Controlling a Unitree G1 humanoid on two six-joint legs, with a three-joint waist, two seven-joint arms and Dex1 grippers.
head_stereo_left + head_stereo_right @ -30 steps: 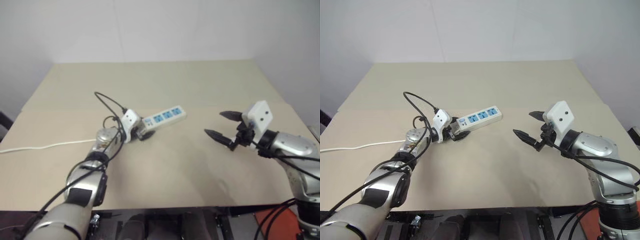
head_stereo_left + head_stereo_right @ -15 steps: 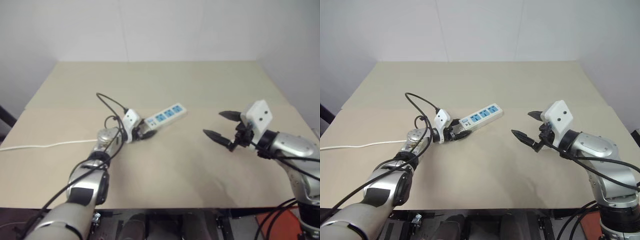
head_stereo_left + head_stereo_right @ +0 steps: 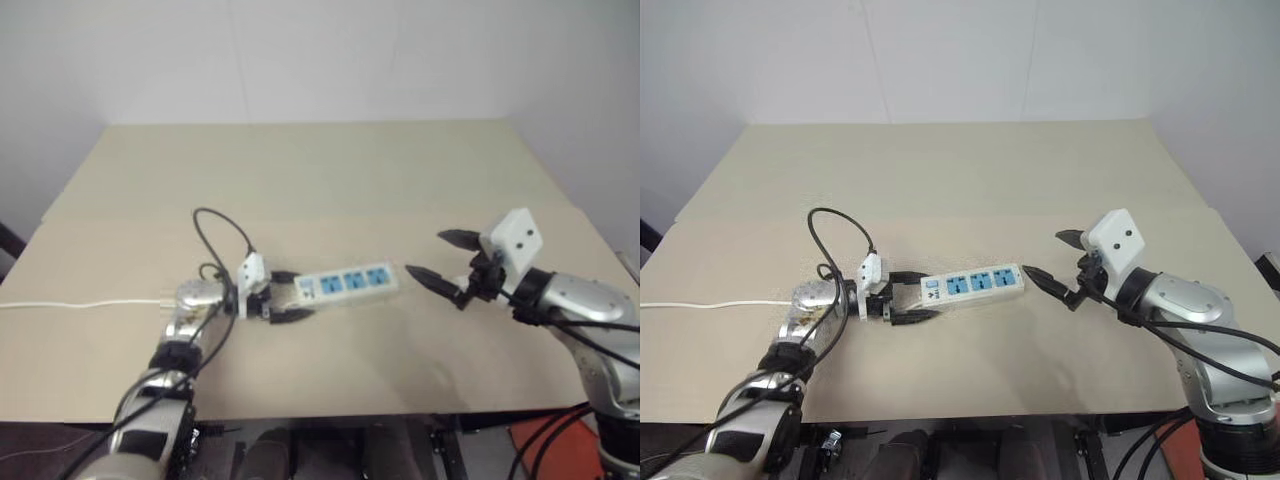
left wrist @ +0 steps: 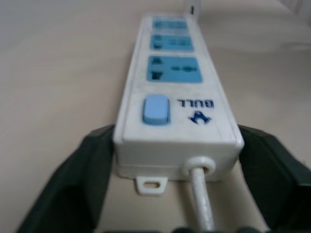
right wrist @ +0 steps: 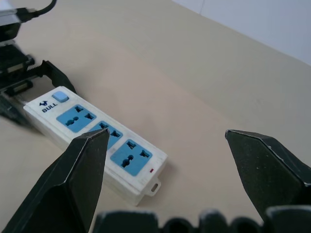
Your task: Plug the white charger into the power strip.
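The power strip (image 3: 975, 284), a long white bar with three blue sockets and a blue switch, lies flat near the table's middle. My left gripper (image 3: 915, 296) is open around its switch end, one black finger (image 4: 82, 170) on each side. The thin white cord (image 4: 199, 194) leaves that end between the fingers and trails off to the left (image 3: 60, 303). My right gripper (image 3: 1044, 254) hovers open and empty just past the strip's other end. From the right wrist, the strip (image 5: 97, 141) lies below and between the spread fingers (image 5: 73, 184). The white charger is partly in view just past the strip's far end.
The beige table (image 3: 330, 170) has open surface behind the strip and in front of it up to the near edge. A black cable (image 3: 205, 225) loops above my left wrist. A white wall stands behind the table.
My left gripper has pulled back toward me and swung right, dragging the power strip nearer and turning it almost crosswise, its far end beside the right gripper. The right gripper has stayed put.
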